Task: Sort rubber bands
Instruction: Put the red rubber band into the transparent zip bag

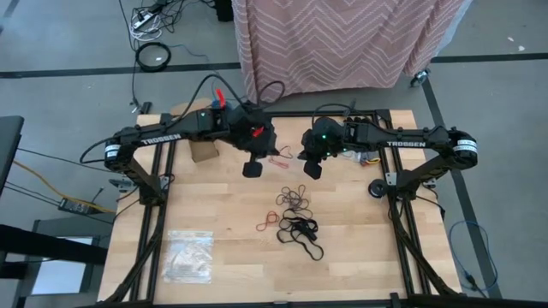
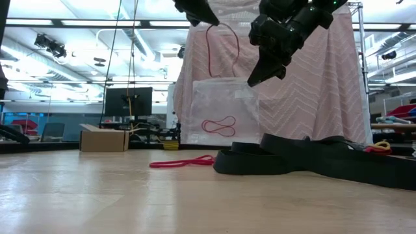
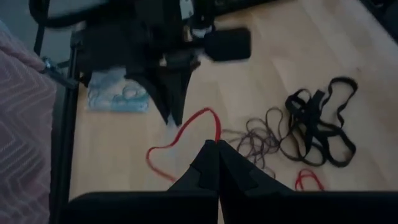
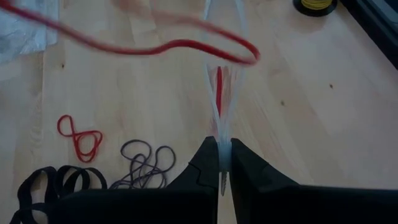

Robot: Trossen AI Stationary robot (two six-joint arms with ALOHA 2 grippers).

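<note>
Bagging red rubber band (image 2: 222,40): clamped in left end effector (image 3: 216,144); clear bag (image 2: 220,110) edge pinched by right end effector (image 4: 224,163); mouth to be held wide.

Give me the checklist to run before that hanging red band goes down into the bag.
1. Left gripper shut on the red band: ok.
2. Right gripper shut on the clear bag edge: ok.
3. Red band lifted off the table, hanging at the bag's top: ok.
4. Bag mouth open wide enough: cannot tell.
5. Bag contents match: ok, only a red loop shows inside.
</note>
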